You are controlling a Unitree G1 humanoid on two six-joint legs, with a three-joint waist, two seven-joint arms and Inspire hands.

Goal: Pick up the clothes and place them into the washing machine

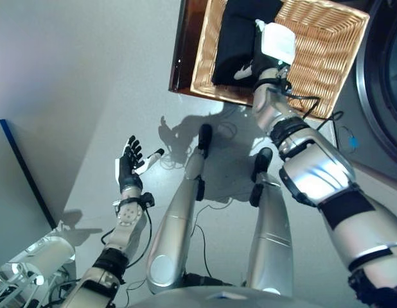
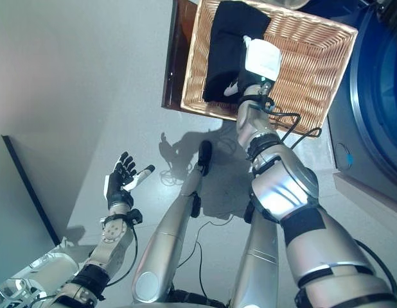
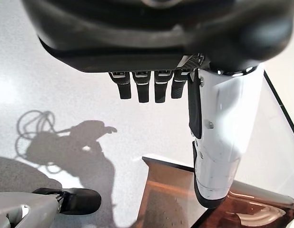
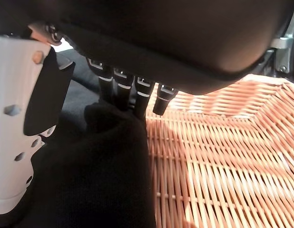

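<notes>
1. Left eye view: right hand (image 1: 270,61) reaches into the wicker basket (image 1: 327,45), which sits on a dark wooden stand (image 1: 181,51). Black clothes (image 1: 240,38) lie in the basket's left half; hand is on their right edge.
2. Right eye view: left hand (image 2: 119,179) hangs over the grey floor (image 2: 76,77), well apart from the basket, palm inward, fingers spread and holding nothing. Washing machine (image 2: 378,115) is just right of the basket.
3. Left wrist view: fingers (image 3: 143,86) straight, thumb out, floor, the wooden stand and my foot past them.
4. Right wrist view: fingers (image 4: 140,97) point down, tips against the black cloth; they don't pinch it.
</notes>
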